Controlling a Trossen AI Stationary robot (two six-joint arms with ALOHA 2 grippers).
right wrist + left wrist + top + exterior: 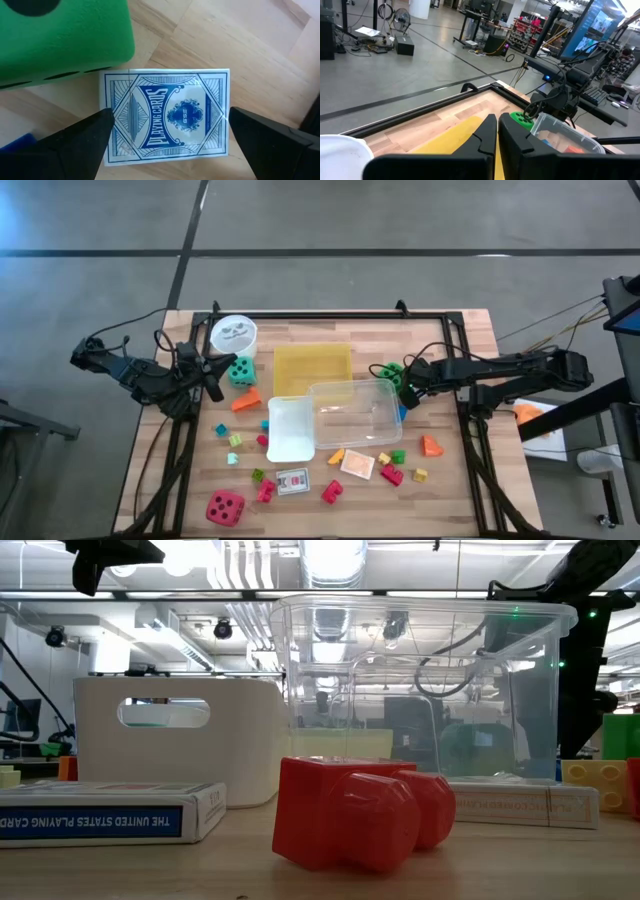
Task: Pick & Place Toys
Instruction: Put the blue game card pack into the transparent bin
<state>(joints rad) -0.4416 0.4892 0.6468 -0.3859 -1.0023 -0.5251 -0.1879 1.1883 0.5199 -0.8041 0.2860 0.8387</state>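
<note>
Hovering over the right side of the table, the right gripper [170, 135] had its fingers spread wide with nothing in them. A blue pack of playing cards [167, 116] lay flat on the wood right between them, just beside the green dice [60, 35]. The pack's long side ran across from finger to finger. The left gripper [497, 137] was clenched shut and empty, waiting far off at the left.
</note>
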